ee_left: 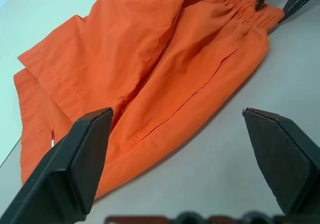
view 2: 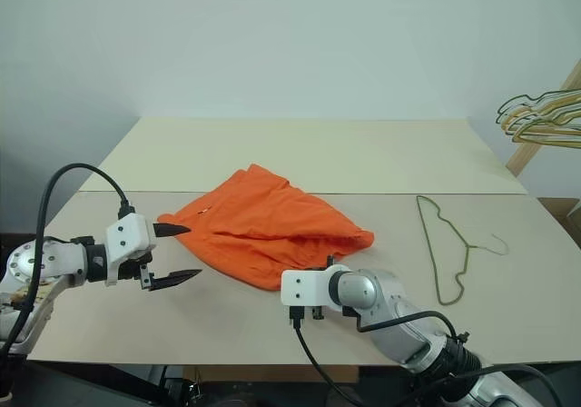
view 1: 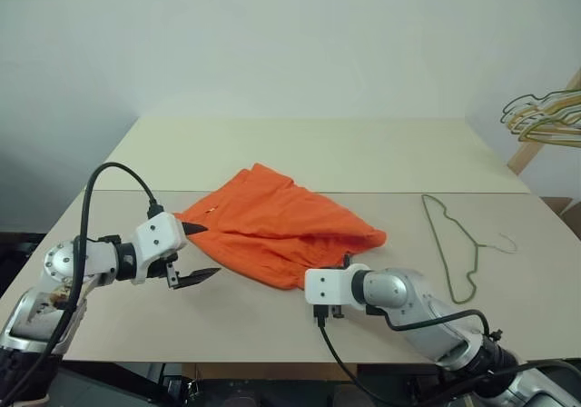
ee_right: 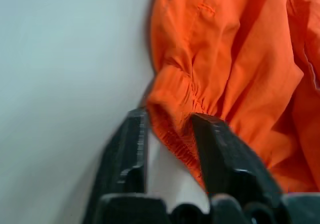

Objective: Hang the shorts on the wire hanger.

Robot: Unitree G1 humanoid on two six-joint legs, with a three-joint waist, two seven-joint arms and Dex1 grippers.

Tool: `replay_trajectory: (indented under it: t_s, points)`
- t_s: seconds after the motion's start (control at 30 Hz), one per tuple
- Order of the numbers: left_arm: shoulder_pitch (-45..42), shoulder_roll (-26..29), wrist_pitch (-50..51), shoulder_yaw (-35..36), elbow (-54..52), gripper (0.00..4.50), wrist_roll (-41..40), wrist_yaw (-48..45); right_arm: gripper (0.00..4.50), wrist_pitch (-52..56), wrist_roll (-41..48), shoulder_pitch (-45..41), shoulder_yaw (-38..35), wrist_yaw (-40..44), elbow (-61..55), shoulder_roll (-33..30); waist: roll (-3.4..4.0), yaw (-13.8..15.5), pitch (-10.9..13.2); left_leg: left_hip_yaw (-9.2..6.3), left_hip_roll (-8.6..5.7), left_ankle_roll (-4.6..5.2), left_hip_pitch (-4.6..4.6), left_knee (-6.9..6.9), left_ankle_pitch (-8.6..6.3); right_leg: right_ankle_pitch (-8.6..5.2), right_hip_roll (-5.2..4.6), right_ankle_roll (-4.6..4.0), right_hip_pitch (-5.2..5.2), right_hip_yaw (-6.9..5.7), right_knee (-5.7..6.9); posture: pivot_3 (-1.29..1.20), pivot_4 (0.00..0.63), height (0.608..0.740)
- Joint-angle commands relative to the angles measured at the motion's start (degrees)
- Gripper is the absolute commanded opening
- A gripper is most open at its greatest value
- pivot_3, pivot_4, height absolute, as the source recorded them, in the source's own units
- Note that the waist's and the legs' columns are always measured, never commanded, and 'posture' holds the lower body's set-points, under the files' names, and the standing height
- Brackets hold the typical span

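Note:
The orange shorts (view 1: 272,225) lie crumpled in the middle of the table. The right wrist view shows my right gripper (ee_right: 170,134) partly open around their gathered waistband (ee_right: 172,109) at the near right corner, with the fabric loose between the two fingers. My left gripper (view 1: 211,250) hovers open at the shorts' left edge, its fingers (ee_left: 80,159) spread wide with nothing between them. The wire hanger (view 1: 449,243) lies flat on the table to the right of the shorts, its hook pointing right, apart from both grippers.
A bunch of yellowish and green hangers (view 1: 545,116) hangs on a wooden stand at the far right. The beige table (view 1: 272,153) has a seam running across behind the shorts. Its front edge lies just below my arms.

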Motion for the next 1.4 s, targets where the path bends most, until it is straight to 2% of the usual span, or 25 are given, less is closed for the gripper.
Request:
replay_trajectory:
  t_s: [0.03,0.07,0.2,0.3,0.43,0.6,0.67,0.8,1.1,1.3,1.4]
  points:
    - [0.14,-0.11,-0.65,0.92,-0.97,4.5,-0.04,0.61,0.28,-1.73,-2.12,0.1,0.18,0.22,-1.31,0.03,0.0,-0.01,0.0,0.0,-0.01,0.0,0.0,0.0,0.0,0.0,0.0,0.0,-0.01,0.0,0.0,-0.09,0.0,0.74]
    - [0.26,-0.12,-0.75,0.94,-0.88,4.5,0.01,0.66,0.04,-1.97,-2.72,0.29,0.33,0.2,-1.06,-0.01,0.0,-0.01,0.0,0.0,-0.01,-0.01,-0.01,0.0,0.01,0.0,0.0,0.0,-0.01,0.0,0.0,-0.09,0.0,0.74]
    - [0.99,0.16,-1.05,0.84,-0.52,4.5,0.65,0.88,0.04,-2.91,-2.51,2.25,-1.7,0.42,-1.57,-1.09,0.0,0.04,0.0,0.0,-0.01,-0.03,0.0,0.0,0.01,0.0,0.0,0.0,-0.01,-0.01,0.0,-0.09,0.0,0.74]
    - [1.82,1.45,-1.97,0.34,0.54,4.5,2.48,0.51,0.04,-9.27,-0.79,4.79,-6.12,0.2,-2.55,-5.04,0.0,0.25,0.0,-0.01,-0.03,-0.02,0.0,0.0,0.01,0.0,-0.03,0.0,0.0,-0.01,-0.01,-0.09,0.0,0.74]
    - [0.76,3.93,-7.65,-0.95,8.38,4.5,6.64,-1.32,0.04,-28.79,3.57,9.78,-16.37,-1.27,1.09,-16.7,0.03,0.46,0.03,-0.03,-0.06,0.08,0.07,0.0,-0.05,0.0,-0.09,0.0,0.0,-0.08,-0.11,-0.1,0.0,0.74]
    - [-5.42,3.55,-15.58,-4.42,21.91,4.5,9.17,-5.34,0.04,-53.97,3.87,9.95,-20.83,-5.86,15.84,-23.25,-0.01,0.01,0.03,0.04,0.05,0.07,0.39,-0.09,-0.05,-0.05,-0.01,-0.08,0.14,-0.05,-0.13,-0.12,0.0,0.74]
    - [-8.64,2.9,-19.74,-6.7,28.13,4.5,10.72,-7.32,0.04,-58.34,3.97,8.92,-20.99,-5.79,19.99,-23.22,0.0,-0.26,0.03,0.13,0.05,0.06,0.52,-0.13,-0.04,-0.05,0.01,-0.09,0.25,0.01,-0.11,-0.12,0.0,0.74]
    - [-13.57,1.46,-26.84,-10.43,36.94,4.5,13.76,-9.84,0.04,-61.61,4.04,7.49,-21.22,-5.48,23.77,-21.42,0.0,-1.22,0.03,0.18,0.06,0.09,0.51,-0.16,-0.06,-0.05,0.0,-0.09,0.42,0.07,-0.07,-0.13,0.0,0.74]
    - [-24.68,-6.09,-44.62,-15.13,57.65,4.5,21.56,-3.86,0.04,-60.57,3.04,7.66,-22.38,-5.81,24.83,-18.43,-0.03,-1.3,0.0,0.18,0.07,0.14,0.49,-0.08,-0.08,-0.04,-0.03,-0.08,0.45,0.08,-0.03,-0.15,0.0,0.74]
    - [-29.09,-8.88,-49.66,-17.32,66.71,4.5,24.34,-3.16,0.04,-59.96,2.89,8.18,-22.85,-5.39,24.37,-18.1,0.13,-1.27,-0.12,0.16,0.07,0.16,0.66,-0.06,-0.09,-0.05,-0.02,-0.08,0.69,0.07,-0.04,-0.16,0.0,0.74]
    - [-30.57,-10.24,-51.37,-17.4,70.02,3.92,24.22,-3.69,0.0,-59.86,2.82,8.38,-23.08,-5.37,24.29,-18.08,0.27,-1.25,-0.22,0.12,0.06,0.17,0.76,-0.06,-0.09,-0.05,-0.03,-0.07,0.84,0.03,-0.08,-0.17,0.0,0.74]
